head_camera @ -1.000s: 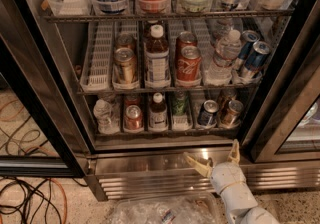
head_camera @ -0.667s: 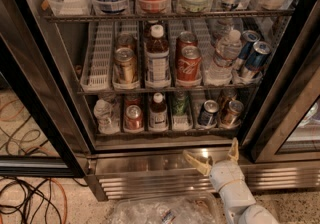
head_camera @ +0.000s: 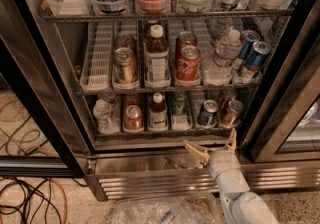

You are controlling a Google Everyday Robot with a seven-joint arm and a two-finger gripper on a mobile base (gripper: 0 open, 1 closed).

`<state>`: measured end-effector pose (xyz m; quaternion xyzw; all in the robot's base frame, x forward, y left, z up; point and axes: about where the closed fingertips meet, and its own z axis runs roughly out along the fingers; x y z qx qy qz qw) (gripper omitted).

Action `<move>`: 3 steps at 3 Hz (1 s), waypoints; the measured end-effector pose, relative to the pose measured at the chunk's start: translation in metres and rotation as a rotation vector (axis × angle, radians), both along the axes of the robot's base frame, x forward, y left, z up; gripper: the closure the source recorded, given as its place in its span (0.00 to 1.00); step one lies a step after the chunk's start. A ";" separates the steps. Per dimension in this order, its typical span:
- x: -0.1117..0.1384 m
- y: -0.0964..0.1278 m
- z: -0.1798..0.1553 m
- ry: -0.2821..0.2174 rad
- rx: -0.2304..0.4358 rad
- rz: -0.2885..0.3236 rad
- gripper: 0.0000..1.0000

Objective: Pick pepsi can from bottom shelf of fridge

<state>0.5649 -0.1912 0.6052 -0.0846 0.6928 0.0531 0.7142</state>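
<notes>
Pepsi can [head_camera: 207, 113] is found upright at the front of the bottom shelf [head_camera: 116, 133] of the fridge [head_camera: 150, 184], in a lane between a green can [head_camera: 180, 104] at its 9 o'clock and a bronze can [head_camera: 231, 112] at its 3 o'clock. The shelf is bordered below by the ribbed steel base panel. The can is judged stiff while full, moderately heavy, thin-walled and possibly slick with cold moisture. A hold across the middle of its round body, below the rim, is judged best, with care taken for the close neighbours. The tool [head_camera: 210, 141] is held released, fingers spread, just outside the fridge at the can's 6 o'clock, apart from it. Against a second ago, the tool is seen a little further forward, closer to the bottom shelf, with the same spread, and no item on the shelf is displaced.
</notes>
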 end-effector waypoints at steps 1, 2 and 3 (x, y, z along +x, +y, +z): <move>0.015 -0.008 -0.007 -0.011 -0.001 -0.031 0.00; 0.015 -0.008 -0.008 -0.011 -0.001 -0.032 0.19; 0.015 -0.008 -0.008 -0.011 -0.001 -0.032 0.35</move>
